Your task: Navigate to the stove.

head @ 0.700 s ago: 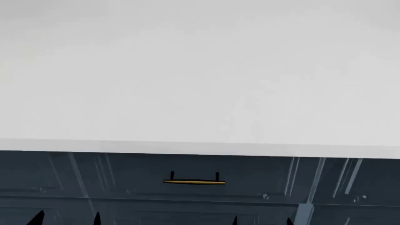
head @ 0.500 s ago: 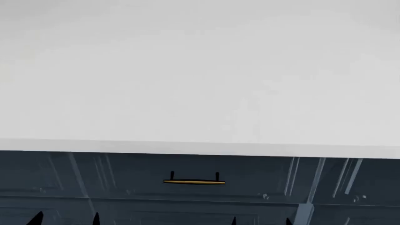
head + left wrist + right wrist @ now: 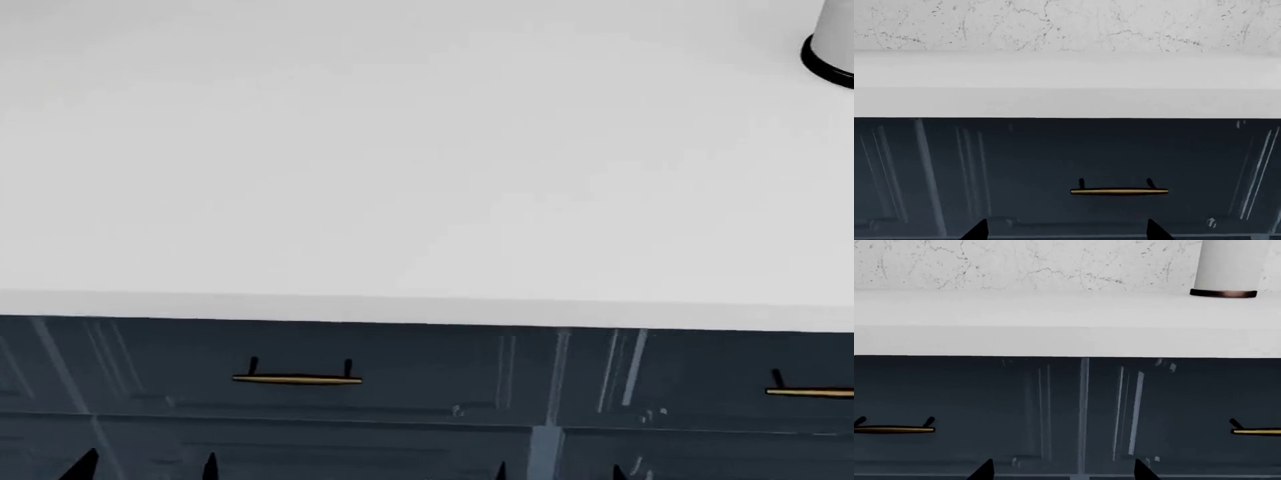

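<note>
Counter [image 3: 400, 180] fills the view ahead of both end effectors; stove not visible. Dark drawer fronts [image 3: 400, 365] have slid leftward since earlier, a white cylinder [image 3: 834, 45] entering beyond the right end effector [image 3: 558, 470]. Left end effector [image 3: 144, 468] shows only tips, seemingly spread apart, as do the right's.

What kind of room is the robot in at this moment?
Probably a kitchen: a plain white countertop runs above dark blue cabinet drawers with slim brass bar handles, and a white marble-veined backsplash rises behind. No stove is in view.
</note>
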Available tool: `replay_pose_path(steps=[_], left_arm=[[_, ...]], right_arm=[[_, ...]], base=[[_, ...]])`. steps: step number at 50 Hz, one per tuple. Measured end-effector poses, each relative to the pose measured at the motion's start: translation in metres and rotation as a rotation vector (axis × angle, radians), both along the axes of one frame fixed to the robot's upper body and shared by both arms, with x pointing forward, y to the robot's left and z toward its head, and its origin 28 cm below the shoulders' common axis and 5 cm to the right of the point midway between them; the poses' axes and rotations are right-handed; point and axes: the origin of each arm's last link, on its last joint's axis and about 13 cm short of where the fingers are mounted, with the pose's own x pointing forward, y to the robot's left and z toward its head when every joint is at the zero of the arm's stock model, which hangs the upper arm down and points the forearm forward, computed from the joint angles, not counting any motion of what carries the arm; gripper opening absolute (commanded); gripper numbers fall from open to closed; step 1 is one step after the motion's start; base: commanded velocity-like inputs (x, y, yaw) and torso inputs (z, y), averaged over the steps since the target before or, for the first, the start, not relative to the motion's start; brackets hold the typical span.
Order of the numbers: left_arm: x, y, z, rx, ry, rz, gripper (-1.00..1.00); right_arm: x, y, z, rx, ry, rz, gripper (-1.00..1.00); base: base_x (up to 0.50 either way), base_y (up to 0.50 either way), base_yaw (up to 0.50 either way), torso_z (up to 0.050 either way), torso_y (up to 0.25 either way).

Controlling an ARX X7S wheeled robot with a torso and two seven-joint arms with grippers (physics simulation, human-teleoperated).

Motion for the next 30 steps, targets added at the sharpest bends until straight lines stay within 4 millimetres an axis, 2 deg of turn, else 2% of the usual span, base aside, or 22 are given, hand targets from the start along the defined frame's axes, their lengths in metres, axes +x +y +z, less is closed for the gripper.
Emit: replay_pose_path(steps=[30], left_arm=[[-0.0004,-0.0003,0.001,-0.011,0.001,-0.013,1.0]], right_arm=[[-0.0006,-0.0002,0.0007,-0.004,0.005,-0.006,1.0]], base=[[-0.04,-0.5,0.0,0.0,0.0]])
